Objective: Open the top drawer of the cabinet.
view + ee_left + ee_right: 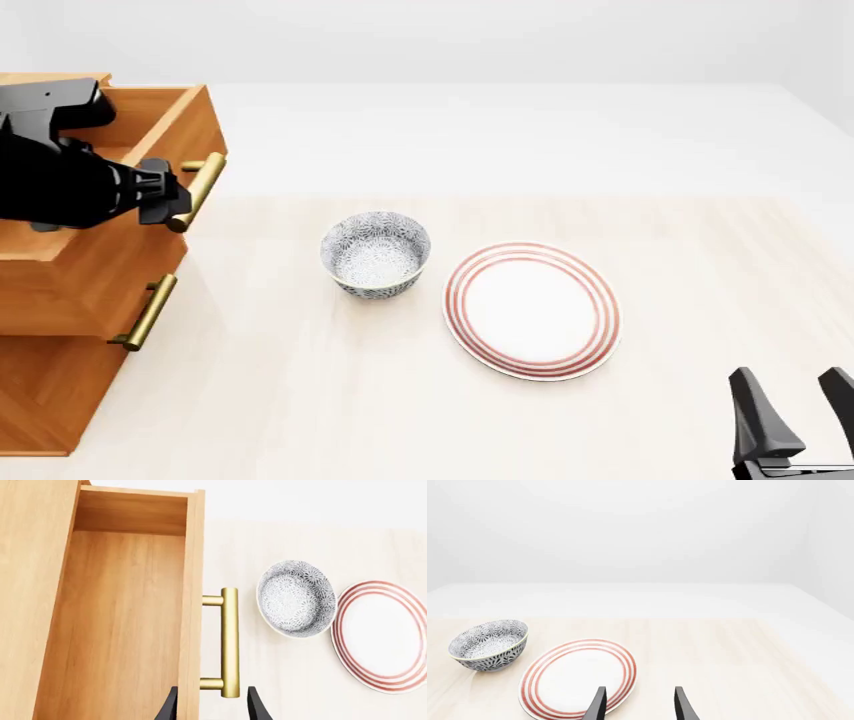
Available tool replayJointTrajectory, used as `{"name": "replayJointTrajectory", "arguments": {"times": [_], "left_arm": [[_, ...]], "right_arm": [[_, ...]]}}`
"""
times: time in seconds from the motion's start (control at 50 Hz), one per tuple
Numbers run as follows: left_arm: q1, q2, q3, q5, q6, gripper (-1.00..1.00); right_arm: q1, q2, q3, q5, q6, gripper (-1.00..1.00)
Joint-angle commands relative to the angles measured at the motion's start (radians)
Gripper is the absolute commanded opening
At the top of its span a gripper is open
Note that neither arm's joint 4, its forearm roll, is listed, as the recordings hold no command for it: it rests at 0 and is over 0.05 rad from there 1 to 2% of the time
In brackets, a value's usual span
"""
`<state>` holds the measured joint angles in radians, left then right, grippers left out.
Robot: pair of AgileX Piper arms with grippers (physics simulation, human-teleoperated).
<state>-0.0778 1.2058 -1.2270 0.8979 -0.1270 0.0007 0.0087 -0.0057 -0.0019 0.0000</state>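
The cabinet [54, 390] stands at the table's left edge. Its top drawer [171, 122] is pulled out, and the left wrist view shows its empty wooden inside [120, 630]. The brass bar handle [229, 640] on the drawer front also shows in the front view [203, 185]. My left gripper [212, 702] is open, its fingers straddling the drawer front and the handle's near end without closing on it; in the front view it [176, 205] sits at the handle. My right gripper [795, 405] is open and empty at the near right, far from the cabinet.
A patterned grey bowl [376, 252] and a red-ringed white plate [531, 308] lie mid-table, right of the cabinet. The middle drawer's brass handle [144, 312] is below the open drawer. The right wrist view shows the bowl [488, 644] and plate [577, 677].
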Motion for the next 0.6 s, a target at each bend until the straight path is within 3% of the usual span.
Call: {"name": "replayJointTrajectory", "arguments": {"times": [0.02, 0.6], "left_arm": [[-0.044, 0.006, -0.004, 0.011, 0.000, 1.00], [-0.124, 0.026, -0.016, 0.010, 0.009, 1.00]], "right_arm": [[0.000, -0.001, 0.001, 0.000, 0.000, 1.00], [0.000, -0.001, 0.001, 0.000, 0.000, 1.00]]}}
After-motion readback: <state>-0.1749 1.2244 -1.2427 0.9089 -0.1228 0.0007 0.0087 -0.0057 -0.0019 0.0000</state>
